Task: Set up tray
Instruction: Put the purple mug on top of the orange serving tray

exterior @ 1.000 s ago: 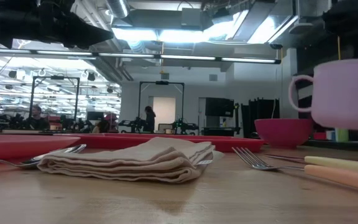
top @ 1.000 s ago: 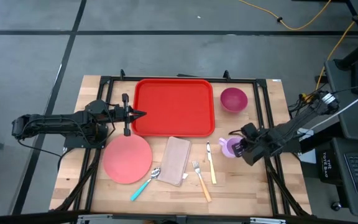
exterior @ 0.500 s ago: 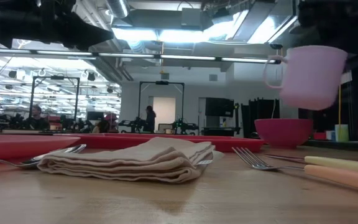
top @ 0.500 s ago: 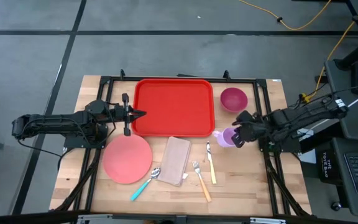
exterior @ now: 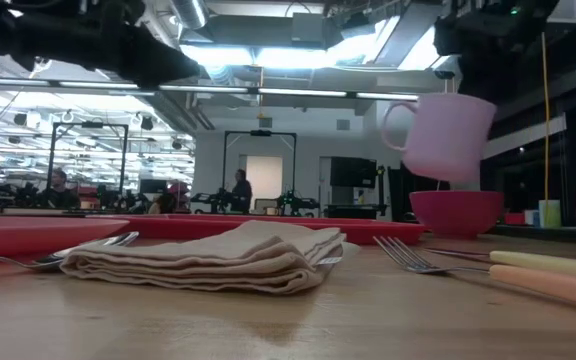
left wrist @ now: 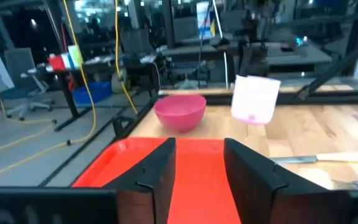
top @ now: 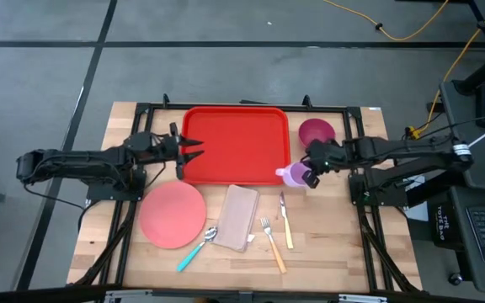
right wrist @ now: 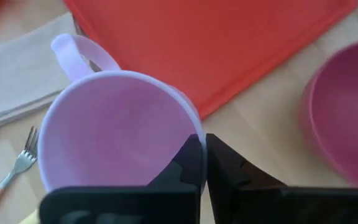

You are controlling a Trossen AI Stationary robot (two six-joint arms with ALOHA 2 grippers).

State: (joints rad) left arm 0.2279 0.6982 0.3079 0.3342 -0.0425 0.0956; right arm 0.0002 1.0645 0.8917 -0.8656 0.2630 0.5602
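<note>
Two arms work at a wooden table. A red tray (top: 235,144) lies at the table's far middle. The right gripper (top: 310,166), pinched on a lilac mug's (top: 295,175) rim, holds it above the tray's near right corner. The left gripper (top: 194,147) stands parted at the tray's left edge. Best carry the mug level, clear of the rim, before lowering. No readable writing.

Both arms matte black, jointed tube segments; right arm (top: 411,151) carries a white cable. Fingers (left wrist: 157,177) flat, angular, black.

Bare tray (top: 236,143), mug (top: 294,174) overhanging corner
</note>
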